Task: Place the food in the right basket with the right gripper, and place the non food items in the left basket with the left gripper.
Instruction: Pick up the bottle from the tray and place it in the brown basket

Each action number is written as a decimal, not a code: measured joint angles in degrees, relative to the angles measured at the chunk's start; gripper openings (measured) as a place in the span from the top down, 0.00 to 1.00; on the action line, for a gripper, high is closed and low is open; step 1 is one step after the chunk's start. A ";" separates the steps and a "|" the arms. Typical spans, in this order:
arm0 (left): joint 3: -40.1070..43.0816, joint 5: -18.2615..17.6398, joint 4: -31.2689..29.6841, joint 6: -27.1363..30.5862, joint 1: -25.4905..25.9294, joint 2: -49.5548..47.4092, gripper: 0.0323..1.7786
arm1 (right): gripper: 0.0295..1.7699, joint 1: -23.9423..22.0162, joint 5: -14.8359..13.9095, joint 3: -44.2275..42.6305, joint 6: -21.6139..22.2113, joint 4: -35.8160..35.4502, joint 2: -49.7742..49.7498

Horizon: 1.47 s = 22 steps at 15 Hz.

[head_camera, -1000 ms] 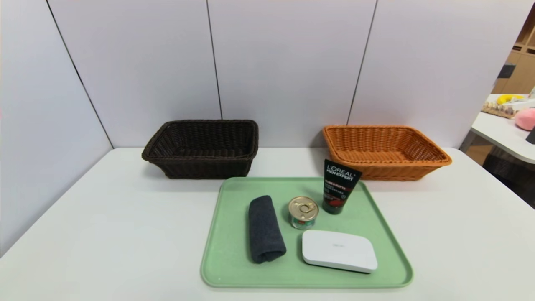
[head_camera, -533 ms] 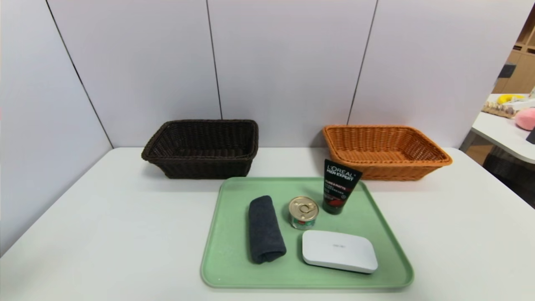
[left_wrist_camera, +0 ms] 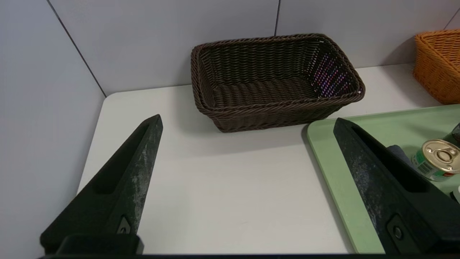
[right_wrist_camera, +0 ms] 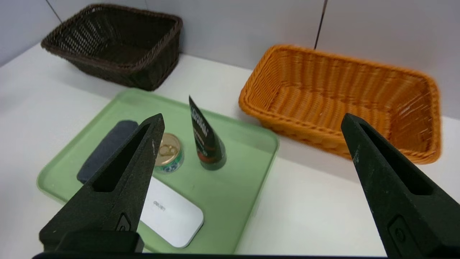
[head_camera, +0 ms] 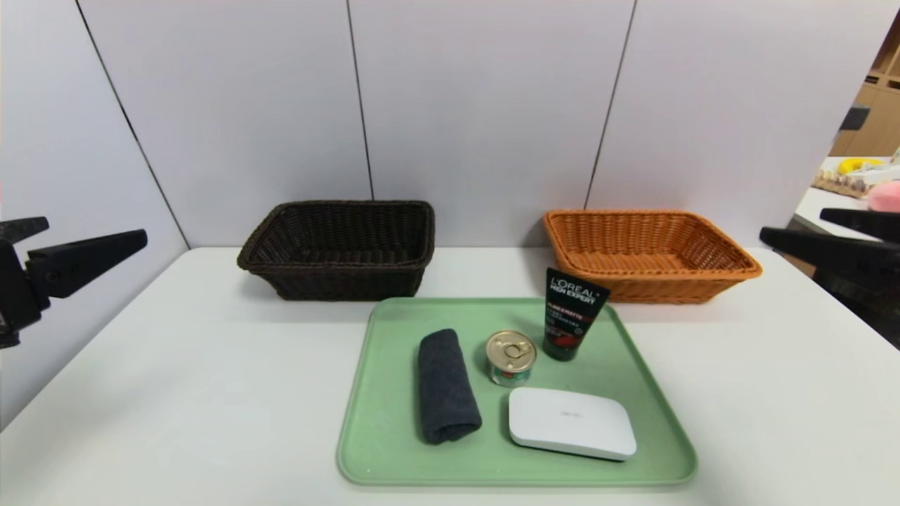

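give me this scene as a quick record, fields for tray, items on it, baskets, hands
tray: pale green rounded rectangular tray
food: small round tin can with gold pull-ring lid
non-food: rolled dark grey cloth; black L'Oreal tube, upright; flat white rounded box
left basket: dark brown wicker, empty
right basket: orange-tan wicker, empty
left hand: open, holding nothing
right hand: open, holding nothing
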 joint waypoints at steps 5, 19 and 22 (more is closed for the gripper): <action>3.74 -0.39 -0.79 -2.52 -3.00 1.08 0.05 | 0.04 7.44 0.00 13.92 0.41 -9.62 1.99; 14.86 5.69 -13.42 -3.21 -9.06 3.25 0.05 | 0.04 12.40 -0.17 24.41 0.68 -35.73 18.40; 15.21 5.64 -13.52 -3.21 -9.06 3.29 0.05 | 0.04 12.51 0.30 24.59 0.68 -35.86 20.63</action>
